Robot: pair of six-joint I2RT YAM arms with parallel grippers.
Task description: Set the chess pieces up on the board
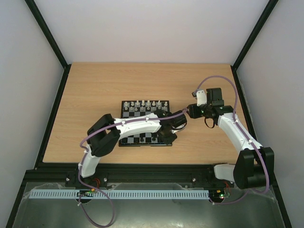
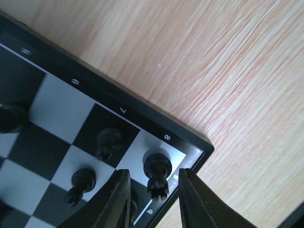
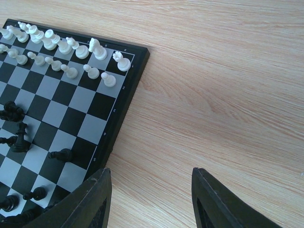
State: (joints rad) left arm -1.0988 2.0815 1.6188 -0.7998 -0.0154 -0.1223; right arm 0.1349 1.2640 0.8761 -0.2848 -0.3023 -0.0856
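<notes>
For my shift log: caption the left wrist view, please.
Open left tool brackets a black chess piece on the board's corner square, wooden table beyond.

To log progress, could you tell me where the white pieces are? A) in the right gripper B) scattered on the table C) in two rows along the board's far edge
C: the white pieces stand in two rows at the far edge of the board.

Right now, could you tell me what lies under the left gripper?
A black piece on the board's corner square, between the open fingers. The fingers cover neighbouring squares.
</notes>
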